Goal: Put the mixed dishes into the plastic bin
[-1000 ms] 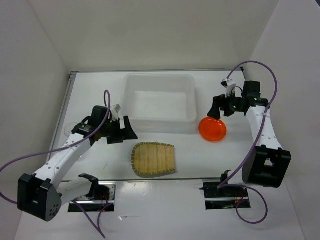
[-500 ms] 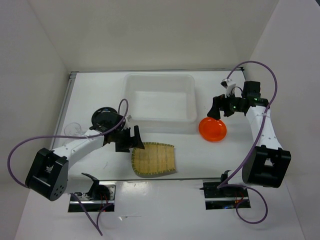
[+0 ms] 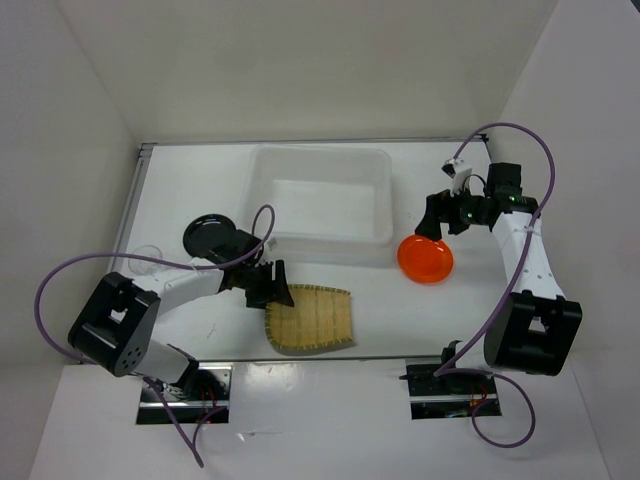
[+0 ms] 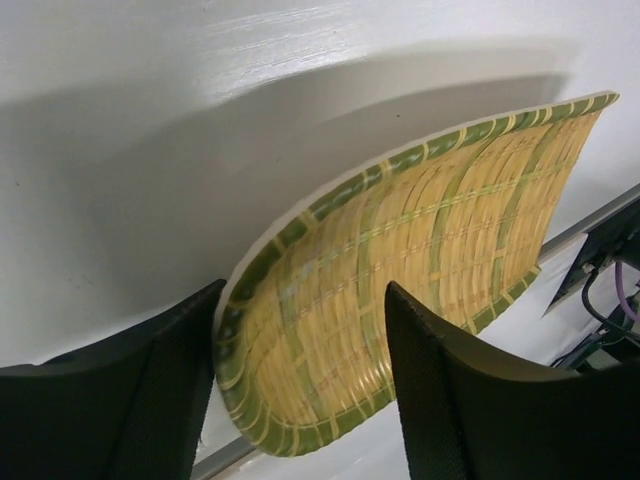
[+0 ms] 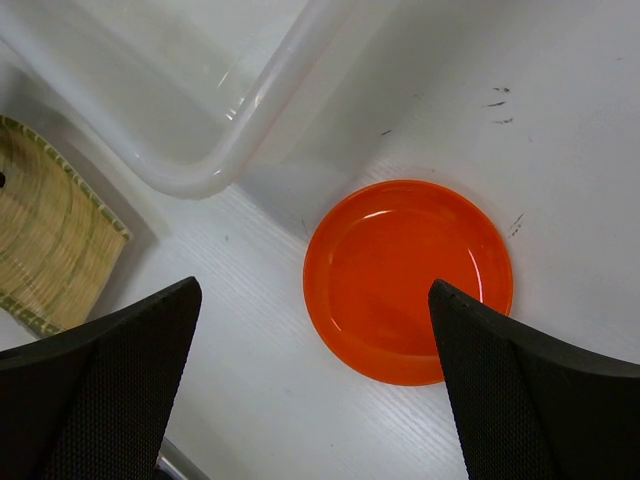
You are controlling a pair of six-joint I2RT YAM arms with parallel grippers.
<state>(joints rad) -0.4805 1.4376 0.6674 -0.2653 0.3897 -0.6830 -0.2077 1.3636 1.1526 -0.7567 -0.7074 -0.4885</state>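
- Bamboo tray (image 3: 312, 318): flat on table, just near of bin (image 3: 320, 151); long axis left-right.
- Left gripper (image 3: 270, 287): jaws spread, straddling tray's far-left rim; nearer arm.
- Right gripper (image 3: 437, 222): spread, over orange plate (image 3: 425, 259).

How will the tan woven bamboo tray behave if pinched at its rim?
Probably stiff: the tan woven bamboo tray holds a curved shape with a bound rim. Likely light, being thin weave. It may slide on the white table when pinched at one end.

L gripper (image 4: 305, 292) moved onto tray (image 4: 450, 220) rim, jaws narrowing
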